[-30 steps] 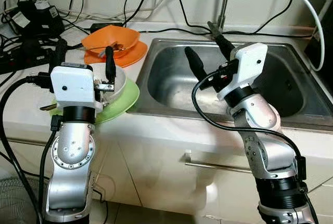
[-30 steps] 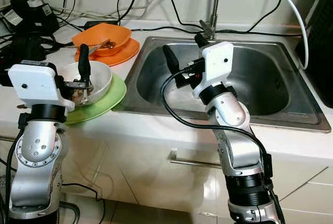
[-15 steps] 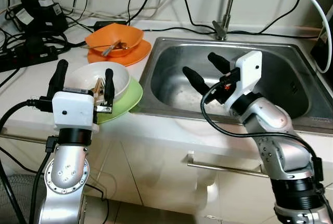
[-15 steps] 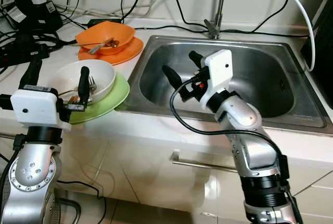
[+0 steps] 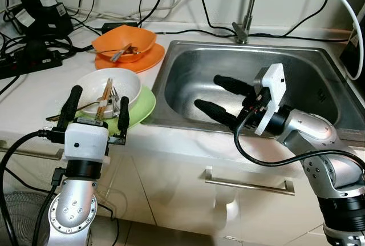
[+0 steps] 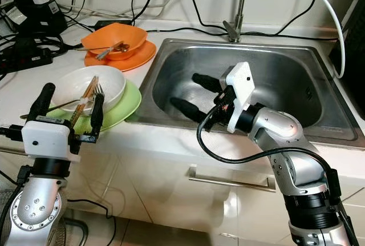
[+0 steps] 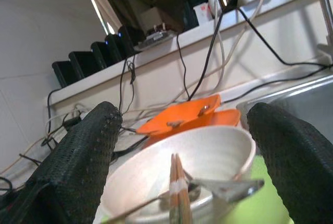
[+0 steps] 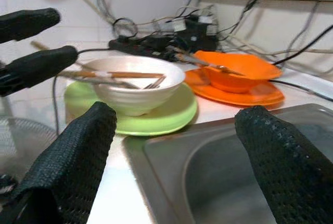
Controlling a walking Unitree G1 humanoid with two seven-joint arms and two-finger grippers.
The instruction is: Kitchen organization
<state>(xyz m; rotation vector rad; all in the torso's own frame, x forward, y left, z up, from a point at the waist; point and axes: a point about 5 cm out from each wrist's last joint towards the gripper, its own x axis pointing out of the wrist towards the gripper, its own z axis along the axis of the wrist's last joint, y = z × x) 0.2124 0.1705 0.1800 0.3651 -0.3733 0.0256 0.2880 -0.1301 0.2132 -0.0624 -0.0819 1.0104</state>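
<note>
A white bowl (image 5: 108, 86) holding chopsticks (image 5: 105, 95) and a fork sits on a green plate (image 5: 142, 104) on the counter, left of the steel sink (image 5: 188, 75). My left gripper (image 5: 100, 94) stands open at the counter's front edge, its fingers pointing forward just before the bowl and apart from it. Behind, an orange bowl (image 5: 126, 40) with a spoon rests on an orange plate (image 5: 151, 57). My right gripper (image 5: 207, 92) hangs open over the sink basin, fingers pointing left toward the green plate. The right wrist view looks across at the white bowl (image 8: 138, 86).
Power strips and black cables (image 5: 34, 23) crowd the back left of the counter. The faucet (image 5: 248, 6) and a white hose (image 5: 342, 6) rise behind the sink. A cabinet handle (image 5: 251, 184) runs below the counter's front edge.
My left gripper has sunk and drawn back from over the bowl to the counter's front edge. The right gripper has dropped lower over the sink and turned to point left.
</note>
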